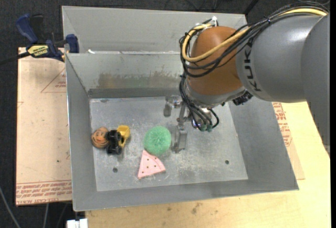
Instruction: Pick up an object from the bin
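Hovering just beside a green fuzzy ball [158, 140] near the middle of the bin [79, 116], my gripper [178, 140], released or clenched I cannot tell, should pinch its probably light, soft sides.

single overhead camera, slightly oblique, fairly near — whole bin [220, 164], arm [283, 59] from right

Pincer [177, 135] — beside green ball [158, 140], pink wedge [150, 165] near

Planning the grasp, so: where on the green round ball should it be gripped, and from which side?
Likely across the middle of the green ball, from straight above: it is round and its top is free. The pink wedge lies close by its near edge, and the gripper is just to its right.
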Controlling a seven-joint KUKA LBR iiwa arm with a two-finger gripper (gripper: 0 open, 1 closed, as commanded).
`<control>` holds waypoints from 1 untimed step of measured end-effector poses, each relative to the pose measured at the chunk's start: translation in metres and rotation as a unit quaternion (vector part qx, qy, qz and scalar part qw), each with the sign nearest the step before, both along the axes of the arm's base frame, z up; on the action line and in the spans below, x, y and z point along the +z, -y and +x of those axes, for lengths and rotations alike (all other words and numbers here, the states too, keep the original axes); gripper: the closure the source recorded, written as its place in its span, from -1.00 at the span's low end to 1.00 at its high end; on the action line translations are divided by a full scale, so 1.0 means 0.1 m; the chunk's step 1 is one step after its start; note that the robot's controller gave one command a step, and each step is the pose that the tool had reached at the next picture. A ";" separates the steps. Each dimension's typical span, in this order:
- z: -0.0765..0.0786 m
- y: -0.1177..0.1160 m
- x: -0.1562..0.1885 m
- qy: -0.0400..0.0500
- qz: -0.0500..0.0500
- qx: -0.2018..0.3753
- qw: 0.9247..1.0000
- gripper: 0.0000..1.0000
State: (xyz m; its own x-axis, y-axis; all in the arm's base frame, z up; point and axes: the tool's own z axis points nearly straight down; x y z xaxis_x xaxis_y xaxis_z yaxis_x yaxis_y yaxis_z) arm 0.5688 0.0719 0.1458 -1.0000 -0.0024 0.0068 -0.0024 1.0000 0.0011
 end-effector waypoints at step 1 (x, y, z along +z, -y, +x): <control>0.02 0.00 0.04 0.004 0.000 -0.001 1.000 -1.00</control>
